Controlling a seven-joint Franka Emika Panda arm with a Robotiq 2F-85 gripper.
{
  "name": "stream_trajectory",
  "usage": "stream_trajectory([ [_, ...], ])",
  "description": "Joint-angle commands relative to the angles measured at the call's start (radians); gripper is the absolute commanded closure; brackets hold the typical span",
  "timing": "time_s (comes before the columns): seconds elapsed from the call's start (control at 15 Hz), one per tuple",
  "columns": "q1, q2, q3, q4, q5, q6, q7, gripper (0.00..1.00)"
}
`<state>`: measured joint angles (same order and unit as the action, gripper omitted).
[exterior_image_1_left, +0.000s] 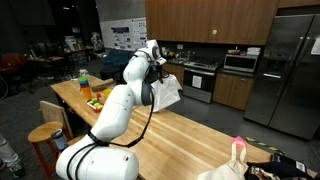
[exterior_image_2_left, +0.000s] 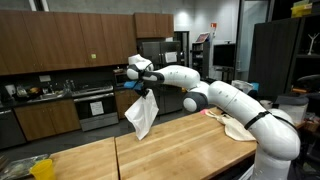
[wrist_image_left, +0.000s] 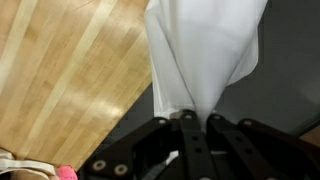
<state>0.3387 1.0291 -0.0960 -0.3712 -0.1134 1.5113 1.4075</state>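
**Cloth held aloft at the desk's edge**

A white cloth (exterior_image_1_left: 167, 93) is seen dangling in mid-air, gathered at its top and pinched by the end effector (exterior_image_1_left: 158, 70). In the wrist view it is bunched into a narrow neck exactly where the fingers (wrist_image_left: 186, 128) are pressed together on it. The cloth is hung above the edge of the wooden desk (exterior_image_2_left: 175, 150), and no contact with the surface can be made out. A stack of coloured cups (exterior_image_1_left: 83, 77) is spotted at the far end of the desk, well apart from the cloth. A stool (exterior_image_1_left: 45, 133) is parked beside the desk. Behind, a steel fridge (exterior_image_1_left: 290, 70) and an oven (exterior_image_2_left: 97, 108) are lined up along the wall.
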Motion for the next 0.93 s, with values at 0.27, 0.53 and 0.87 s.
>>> stream_trajectory([
  [0.27, -0.002, 0.006, 0.005, 0.007, -0.004, -0.001, 0.014, 0.93],
  [0.53, 0.012, 0.006, 0.001, -0.002, -0.017, -0.017, -0.024, 0.98],
  [0.87, 0.061, -0.001, 0.022, -0.045, -0.021, -0.120, -0.270, 0.98],
])
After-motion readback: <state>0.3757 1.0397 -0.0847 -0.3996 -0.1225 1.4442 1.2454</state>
